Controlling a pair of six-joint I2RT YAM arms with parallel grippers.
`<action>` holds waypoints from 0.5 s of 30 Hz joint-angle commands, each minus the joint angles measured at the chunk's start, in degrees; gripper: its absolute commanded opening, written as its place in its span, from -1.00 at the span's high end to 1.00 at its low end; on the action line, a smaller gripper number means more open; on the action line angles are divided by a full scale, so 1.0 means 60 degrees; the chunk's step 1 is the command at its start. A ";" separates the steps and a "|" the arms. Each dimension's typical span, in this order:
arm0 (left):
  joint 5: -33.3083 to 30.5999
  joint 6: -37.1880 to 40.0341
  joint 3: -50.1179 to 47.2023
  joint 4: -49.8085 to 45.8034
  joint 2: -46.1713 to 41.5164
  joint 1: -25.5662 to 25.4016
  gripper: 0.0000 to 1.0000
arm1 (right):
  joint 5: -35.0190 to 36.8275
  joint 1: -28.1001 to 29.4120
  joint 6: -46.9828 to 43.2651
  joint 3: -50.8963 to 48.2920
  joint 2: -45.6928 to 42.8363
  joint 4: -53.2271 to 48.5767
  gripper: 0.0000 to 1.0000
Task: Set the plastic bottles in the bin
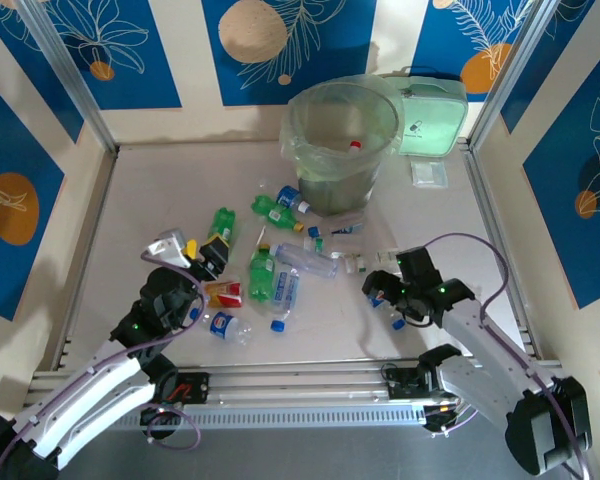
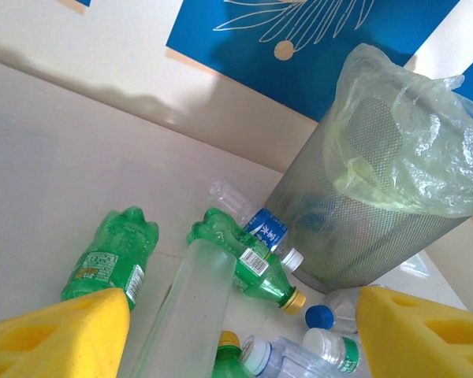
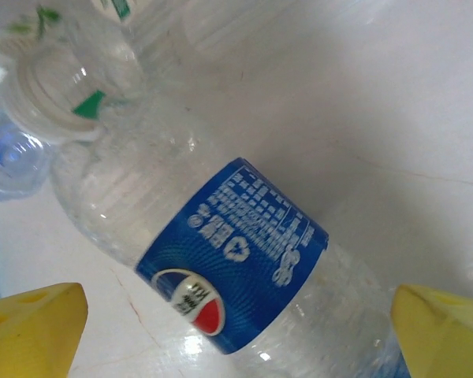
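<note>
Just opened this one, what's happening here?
Two robot arms are clearing plastic bottles off a table into the lined bin. The right end effector is wide open, straddling a clear blue-labelled bottle lying on the table, not gripping it. The left end effector points toward the bin with a frosted bottle between its fingers; whether it is gripped is unclear. Most bottles lie scattered in front of the bin.

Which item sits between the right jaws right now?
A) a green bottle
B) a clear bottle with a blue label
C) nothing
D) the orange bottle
B: the right wrist view shows a clear bottle with a blue label lying on the table between the open right jaws.
</note>
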 commanded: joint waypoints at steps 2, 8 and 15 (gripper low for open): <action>0.0034 0.0107 -0.0053 0.0327 -0.0096 -0.0059 -0.51 | 0.0696 0.0743 0.0147 0.0562 0.1318 -0.0299 -0.98; 0.0013 0.0101 -0.0053 0.0300 -0.0108 -0.0070 -0.51 | 0.2301 0.1686 0.0278 0.1757 0.3446 -0.0900 -0.92; 0.0007 0.0122 -0.0053 0.0320 -0.0065 -0.0058 -0.52 | 0.2993 0.2126 0.0078 0.2426 0.4679 -0.0818 -0.53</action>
